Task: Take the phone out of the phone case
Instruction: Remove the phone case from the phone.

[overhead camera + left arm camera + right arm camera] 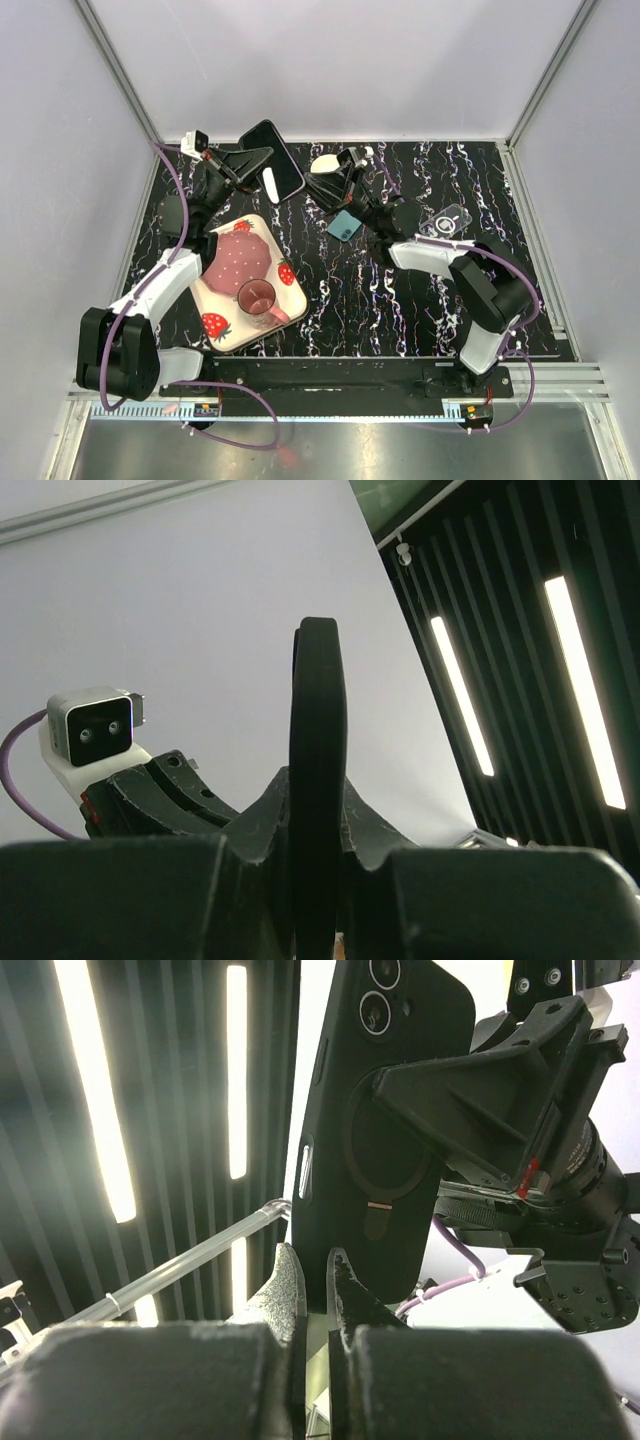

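Observation:
The black phone in its black case is held up off the table at the back, tilted. My left gripper is shut on it; in the left wrist view the phone's thin edge stands between the jaws. The right wrist view shows the case's back with its two camera lenses and ring. My right gripper is closed, its tips at the case's lower corner. In the top view the right gripper sits at the phone's right corner.
A strawberry-print plate at the front left carries a pink bowl and a pink cup. A small teal item lies under the right arm. A cream oval thing lies behind the teal item, and a clear phone case with a ring lies further right.

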`<action>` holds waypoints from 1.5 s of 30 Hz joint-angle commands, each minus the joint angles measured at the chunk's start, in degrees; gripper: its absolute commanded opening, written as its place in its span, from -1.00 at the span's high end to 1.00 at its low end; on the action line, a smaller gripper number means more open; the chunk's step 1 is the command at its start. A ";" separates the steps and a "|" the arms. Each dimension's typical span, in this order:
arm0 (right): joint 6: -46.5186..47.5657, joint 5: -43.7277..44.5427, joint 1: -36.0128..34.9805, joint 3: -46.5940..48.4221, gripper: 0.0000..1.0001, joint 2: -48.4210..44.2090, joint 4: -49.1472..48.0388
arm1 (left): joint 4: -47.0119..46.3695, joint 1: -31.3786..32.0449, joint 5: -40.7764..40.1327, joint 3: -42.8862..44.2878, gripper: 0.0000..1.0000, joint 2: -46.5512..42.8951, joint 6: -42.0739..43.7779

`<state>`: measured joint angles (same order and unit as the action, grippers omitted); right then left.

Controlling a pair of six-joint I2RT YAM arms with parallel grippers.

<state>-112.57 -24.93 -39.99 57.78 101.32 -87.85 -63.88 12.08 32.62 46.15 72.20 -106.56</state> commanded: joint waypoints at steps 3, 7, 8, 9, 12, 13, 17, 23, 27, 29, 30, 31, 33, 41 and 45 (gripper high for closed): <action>5.08 -6.62 -2.46 -4.16 1.00 7.05 -1.26 | -20.58 1.72 -8.27 1.40 1.00 -4.88 -12.18; 7.01 -6.36 -2.29 -6.88 1.00 8.19 -0.83 | -21.02 1.72 -9.50 0.78 1.00 -4.88 -12.70; 7.37 -6.36 -2.38 -7.33 1.00 8.80 -0.83 | -21.37 1.81 -9.77 0.70 1.00 -4.88 -12.97; 7.80 -6.27 -2.29 -8.03 1.00 9.16 -0.83 | -21.55 1.81 -9.86 0.87 1.00 -4.79 -13.14; 8.86 -6.18 -2.29 -8.56 1.00 10.39 -0.92 | -22.78 1.72 -10.12 1.48 1.00 -4.09 -13.84; 9.21 -6.10 -2.29 -8.73 1.00 10.83 -1.00 | -23.13 1.90 -10.56 1.49 1.00 -4.00 -14.11; 11.76 -6.45 -2.38 -9.35 1.00 11.36 0.05 | -24.10 1.99 -11.18 1.40 1.00 -3.65 -15.16; 15.45 -6.71 -2.38 -10.84 1.00 11.62 5.04 | -26.11 2.25 -13.46 1.14 1.00 -3.56 -15.96; 18.96 -6.89 -2.38 -11.63 1.00 10.75 14.18 | -28.84 2.34 -15.91 0.96 1.00 -2.86 -17.01; 21.24 -6.45 -2.29 -12.34 1.00 9.17 21.30 | -29.37 2.34 -16.36 1.22 1.00 -2.51 -17.19; 21.78 -5.32 -2.29 -12.69 1.00 8.55 22.97 | -29.55 2.34 -16.54 1.48 1.00 -2.51 -17.27; 22.22 -4.87 -2.38 -13.30 1.00 7.41 26.91 | -29.64 2.34 -16.62 1.75 1.00 -2.42 -17.27; 24.06 -3.64 -2.29 -13.39 1.00 6.44 31.41 | -29.64 2.34 -16.71 2.19 1.00 -2.59 -17.10; 35.22 0.58 -2.38 -9.27 1.00 0.20 60.15 | -29.90 2.34 -16.89 3.59 1.00 -2.51 -16.31; 38.13 1.64 -2.38 -7.51 0.99 -0.60 68.33 | -29.99 2.34 -16.98 3.68 1.00 -2.51 -16.13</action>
<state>-89.08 -13.30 -39.20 53.89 94.32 -60.45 -55.57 11.88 21.12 41.60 73.36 -102.28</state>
